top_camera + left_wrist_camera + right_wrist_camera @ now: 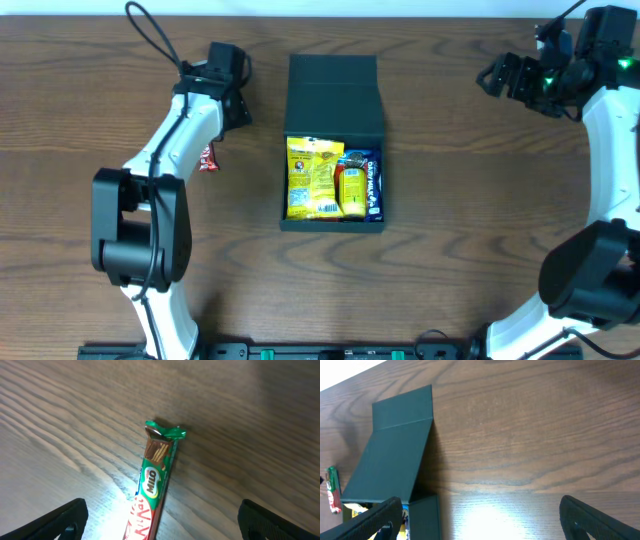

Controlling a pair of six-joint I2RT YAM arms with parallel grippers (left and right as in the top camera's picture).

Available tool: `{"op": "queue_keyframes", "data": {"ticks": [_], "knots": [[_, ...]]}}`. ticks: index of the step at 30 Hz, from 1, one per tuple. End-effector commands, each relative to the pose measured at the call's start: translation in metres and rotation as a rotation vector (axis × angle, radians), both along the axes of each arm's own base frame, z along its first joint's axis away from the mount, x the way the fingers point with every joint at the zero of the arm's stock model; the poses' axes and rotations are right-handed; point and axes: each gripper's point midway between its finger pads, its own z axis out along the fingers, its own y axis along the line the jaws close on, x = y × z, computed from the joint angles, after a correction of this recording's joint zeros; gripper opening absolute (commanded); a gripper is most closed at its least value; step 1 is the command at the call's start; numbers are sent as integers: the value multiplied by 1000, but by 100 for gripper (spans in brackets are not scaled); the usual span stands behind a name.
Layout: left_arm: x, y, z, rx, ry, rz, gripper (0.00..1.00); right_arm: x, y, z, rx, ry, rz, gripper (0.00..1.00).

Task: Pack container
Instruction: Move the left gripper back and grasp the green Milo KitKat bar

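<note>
The container (pixel 283 180) is a dark teal-black box at the table's middle, its flap lid (pixel 333 95) standing open at the far side. Inside lie a yellow packet (pixel 313 178), a small orange-yellow packet (pixel 352 190) and a blue packet (pixel 373 185). A KitKat Milo bar (pixel 156 480) lies on the table left of the box, its red end showing beside my left arm (pixel 208 158). My left gripper (pixel 160 522) is open, above the bar, with a finger on each side and not touching it. My right gripper (pixel 510 75) is open and empty at the far right; its wrist view shows the box lid (pixel 395 455).
The table is dark wood grain. My left arm (pixel 180 130) crosses the area left of the box and covers most of the bar from above. The bar also shows at the left edge of the right wrist view (pixel 332 490).
</note>
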Motion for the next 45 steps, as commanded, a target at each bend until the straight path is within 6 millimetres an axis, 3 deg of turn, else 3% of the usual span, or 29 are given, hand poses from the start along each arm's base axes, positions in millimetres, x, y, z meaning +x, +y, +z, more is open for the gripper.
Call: {"op": "queue_keyframes", "data": {"ticks": [1,6,7,11,17,31,36,45], "knots": [[-1,7,-19,-79,34,19,98,-1,-5,0,-1,1,-7,99],[3,18,-34,-121,43,44,100,-1,-5,0,-2,0,-7,99],[5,19,-37,-121,43,41,95,-1,-5,0,-2,0,-7,99],[12,14,-47,-134,38,0,89,-1,-5,0,-2,0,-7,99],[19,17,-47,-126,11,5,82,-1,-5,0,-1,1,-7,99],[25,30,-48,-121,-7,-10,78,-1,-5,0,-1,0,-6,99],[22,22,-63,-157,34,-45,75,-1,-5,0,0,1,-7,99],[21,24,-70,-141,51,-75,74,-1,-3,1,9,-2,-2,99]]}}
